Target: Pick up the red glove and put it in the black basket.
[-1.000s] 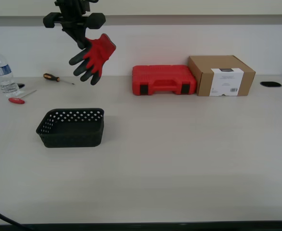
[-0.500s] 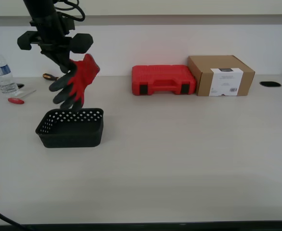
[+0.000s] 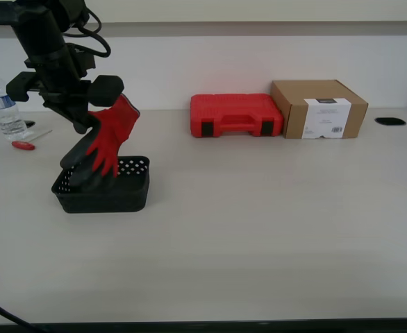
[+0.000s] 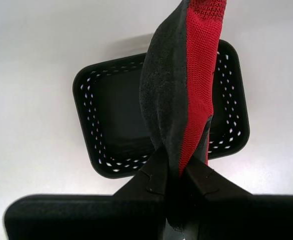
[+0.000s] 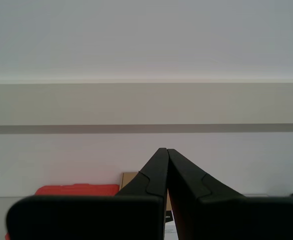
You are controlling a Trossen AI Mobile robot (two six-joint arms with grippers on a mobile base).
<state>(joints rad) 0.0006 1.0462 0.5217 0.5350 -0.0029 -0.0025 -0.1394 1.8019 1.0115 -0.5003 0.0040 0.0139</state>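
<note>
In the exterior view, our first gripper (image 3: 85, 123) hangs over the black basket (image 3: 103, 184), which sits on the pale counter (image 3: 259, 229) toward eight o'clock from the red tool case (image 3: 236, 114) and the cardboard box (image 3: 319, 108). Its fingers are clamped on the red glove (image 3: 108, 139), which droops from them with its dark fingertips already dipping inside the basket's rim. We judge the glove light, soft and floppy, so it will sag and fold rather than hold a shape; a pinch at the side by the dark palm, as here, lets the rest trail down into the basket. A water bottle (image 3: 2, 104) stands at the exterior view's left. The first wrist view looks straight down along our first gripper (image 4: 175, 172): the red glove (image 4: 184, 85) hangs across the middle of the black basket (image 4: 94, 135), showing alignment that the exterior view cannot confirm. The second wrist view shows our second gripper (image 5: 165, 152) raised toward the wall, its fingers pressed together on nothing, an arm the exterior view does not show at all.
</note>
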